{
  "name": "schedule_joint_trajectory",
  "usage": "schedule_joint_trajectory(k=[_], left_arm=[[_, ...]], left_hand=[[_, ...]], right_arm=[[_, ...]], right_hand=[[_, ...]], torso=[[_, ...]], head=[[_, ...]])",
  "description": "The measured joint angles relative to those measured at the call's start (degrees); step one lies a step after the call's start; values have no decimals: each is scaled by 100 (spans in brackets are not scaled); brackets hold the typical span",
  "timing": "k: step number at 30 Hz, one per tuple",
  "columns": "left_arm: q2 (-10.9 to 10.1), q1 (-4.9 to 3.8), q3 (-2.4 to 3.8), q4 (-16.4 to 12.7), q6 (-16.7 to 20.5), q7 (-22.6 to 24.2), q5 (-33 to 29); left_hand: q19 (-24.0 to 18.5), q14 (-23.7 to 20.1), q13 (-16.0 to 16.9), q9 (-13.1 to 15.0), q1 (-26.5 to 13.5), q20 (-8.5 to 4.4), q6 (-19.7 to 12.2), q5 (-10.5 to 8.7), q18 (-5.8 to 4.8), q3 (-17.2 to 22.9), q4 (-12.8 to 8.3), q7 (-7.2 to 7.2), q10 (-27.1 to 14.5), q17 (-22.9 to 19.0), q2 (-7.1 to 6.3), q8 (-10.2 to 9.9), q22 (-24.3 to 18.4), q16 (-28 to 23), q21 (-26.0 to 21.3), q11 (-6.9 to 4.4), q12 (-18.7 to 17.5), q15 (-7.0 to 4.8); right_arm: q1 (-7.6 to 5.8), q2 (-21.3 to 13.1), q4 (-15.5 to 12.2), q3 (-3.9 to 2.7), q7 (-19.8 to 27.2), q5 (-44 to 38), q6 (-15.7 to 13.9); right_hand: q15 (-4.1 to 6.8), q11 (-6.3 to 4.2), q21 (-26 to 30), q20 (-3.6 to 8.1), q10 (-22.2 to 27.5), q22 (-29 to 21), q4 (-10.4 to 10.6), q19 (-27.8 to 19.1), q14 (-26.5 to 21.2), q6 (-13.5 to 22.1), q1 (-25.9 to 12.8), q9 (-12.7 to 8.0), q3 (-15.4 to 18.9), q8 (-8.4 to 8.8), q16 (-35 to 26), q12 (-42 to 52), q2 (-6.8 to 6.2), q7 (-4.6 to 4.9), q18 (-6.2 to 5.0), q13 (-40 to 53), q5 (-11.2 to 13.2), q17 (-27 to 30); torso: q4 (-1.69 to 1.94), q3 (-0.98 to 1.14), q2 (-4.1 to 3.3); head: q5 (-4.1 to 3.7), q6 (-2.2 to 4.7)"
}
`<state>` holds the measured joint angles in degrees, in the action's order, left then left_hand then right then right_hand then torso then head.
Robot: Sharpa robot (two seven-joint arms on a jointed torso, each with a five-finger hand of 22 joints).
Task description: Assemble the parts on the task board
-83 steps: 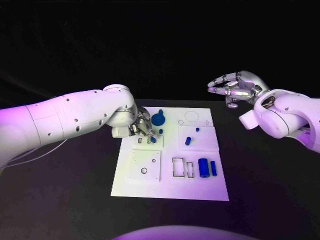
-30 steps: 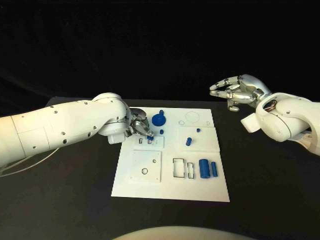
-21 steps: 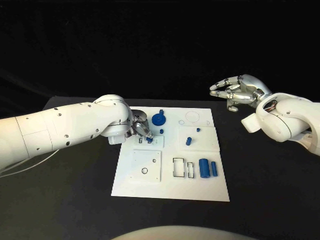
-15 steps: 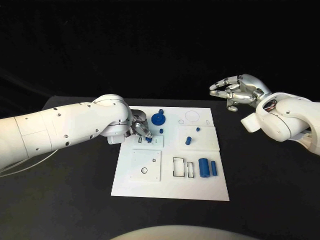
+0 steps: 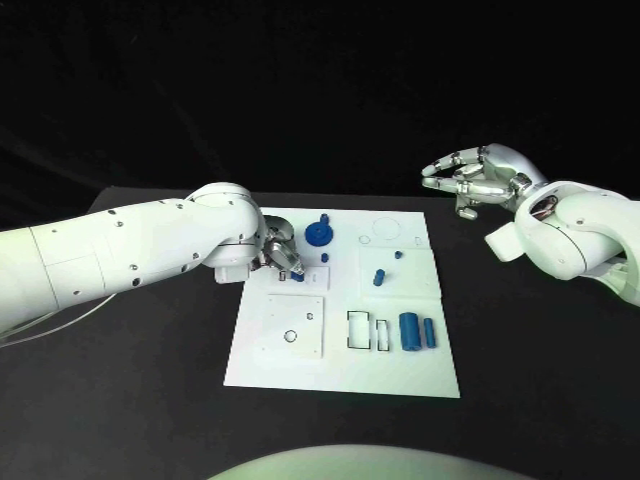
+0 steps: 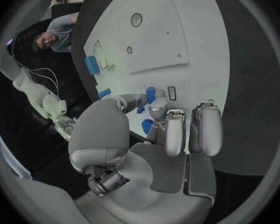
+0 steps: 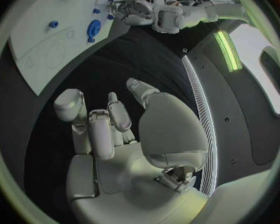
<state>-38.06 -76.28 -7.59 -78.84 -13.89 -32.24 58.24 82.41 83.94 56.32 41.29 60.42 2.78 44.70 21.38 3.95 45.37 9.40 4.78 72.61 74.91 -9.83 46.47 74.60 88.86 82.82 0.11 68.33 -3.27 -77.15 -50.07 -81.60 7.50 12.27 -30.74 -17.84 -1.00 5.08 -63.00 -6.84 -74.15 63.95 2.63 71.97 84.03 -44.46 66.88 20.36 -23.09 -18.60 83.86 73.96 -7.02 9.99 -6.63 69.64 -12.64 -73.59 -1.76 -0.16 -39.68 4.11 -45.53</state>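
Observation:
The white task board [image 5: 342, 372] lies in the middle of the black table. My left hand [image 5: 280, 255] hovers low over the board's far left corner and pinches a small blue part [image 5: 297, 276]. In the left wrist view, this blue part [image 6: 151, 93] sits between the thumb and a finger of the left hand [image 6: 171, 129], right beside a narrow slot [image 6: 172, 92]. My right hand [image 5: 472, 178] hangs in the air off the board's far right corner, fingers loosely curved, holding nothing.
A round blue knob [image 5: 317, 236] and a small peg [image 5: 323, 218] stand at the board's far edge. Small blue pieces [image 5: 378, 278] sit mid-board. A blue cylinder [image 5: 408, 332] and a thinner one [image 5: 428, 332] lie right of two rectangular slots [image 5: 359, 330].
The left hand has stayed over the far-left slots with the blue part, its fingers shifting only slightly. The right hand has kept its raised place.

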Motion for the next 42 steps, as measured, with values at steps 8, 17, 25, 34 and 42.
schedule_joint_trajectory(k=[8, 17, 25, 34, 42], left_arm=[[7, -2, 12, -4, -51, -34, 22], [79, -3, 13, 45, -61, -86, 24], [134, -6, 12, 112, -117, -147, 10], [186, -14, 16, 160, -227, -189, 4], [242, -23, -11, 219, -238, -215, 11]], left_hand=[[0, 0, 0, 0, 0, 0, 0, 1, 0, 0, 0, 0, 0, 0, 0, 16, 0, 0, 0, 0, 0, 0], [0, 0, 0, -1, 3, 0, 2, 0, 0, 0, 0, 0, 0, 0, 3, 20, -1, 0, 0, 0, 0, 0], [0, 0, 59, 32, -57, 0, 29, -1, 1, 1, 0, -8, 23, 0, 63, 20, -1, 0, 0, -23, 0, 0], [21, 0, 76, 122, -168, -21, 29, -10, 0, -13, -13, -8, 73, 0, 173, 131, 2, 0, 0, -73, 39, -41], [20, 0, 96, 215, -497, -64, 110, -35, 0, 54, -120, -133, 125, 0, 138, 215, 1, 0, 0, -125, 62, -83]], right_arm=[[3, 7, 5, 0, 0, -9, 9], [4, 7, 8, 1, -5, -31, 19], [5, -14, 14, 1, -16, -85, 29], [5, -27, 5, 1, -26, -126, 41], [5, -42, -5, 1, -43, -144, 42]], right_hand=[[0, 0, 0, 7, 0, 0, 0, -6, 0, 0, 0, 0, 0, 0, 0, 0, 0, 0, 0, -10, 0, 5], [0, 0, -1, 6, 0, 0, -1, -6, 0, 0, 0, -1, 0, 0, 0, 0, 0, 0, 0, -10, 0, 5], [0, 0, -1, 6, 0, 0, -1, -6, 0, 0, 0, 5, 0, -22, -23, 0, 0, 0, 0, -10, 0, 5], [0, 0, -1, 6, 0, 1, 11, -6, 0, 0, 0, 5, 11, -22, -23, 0, 0, 0, 0, 2, 0, 5], [0, 0, 19, 6, 0, -6, 24, -6, 0, 0, 0, 10, 25, -44, -23, 0, 0, 0, 0, 19, 0, 19]], torso=[[-3, -3, -1], [1, -2, 0], [-8, 5, 9], [-7, 8, 11], [-3, 4, 14]], head=[[-21, -36], [-6, -61], [-5, -83], [-26, -101], [-36, -86]])
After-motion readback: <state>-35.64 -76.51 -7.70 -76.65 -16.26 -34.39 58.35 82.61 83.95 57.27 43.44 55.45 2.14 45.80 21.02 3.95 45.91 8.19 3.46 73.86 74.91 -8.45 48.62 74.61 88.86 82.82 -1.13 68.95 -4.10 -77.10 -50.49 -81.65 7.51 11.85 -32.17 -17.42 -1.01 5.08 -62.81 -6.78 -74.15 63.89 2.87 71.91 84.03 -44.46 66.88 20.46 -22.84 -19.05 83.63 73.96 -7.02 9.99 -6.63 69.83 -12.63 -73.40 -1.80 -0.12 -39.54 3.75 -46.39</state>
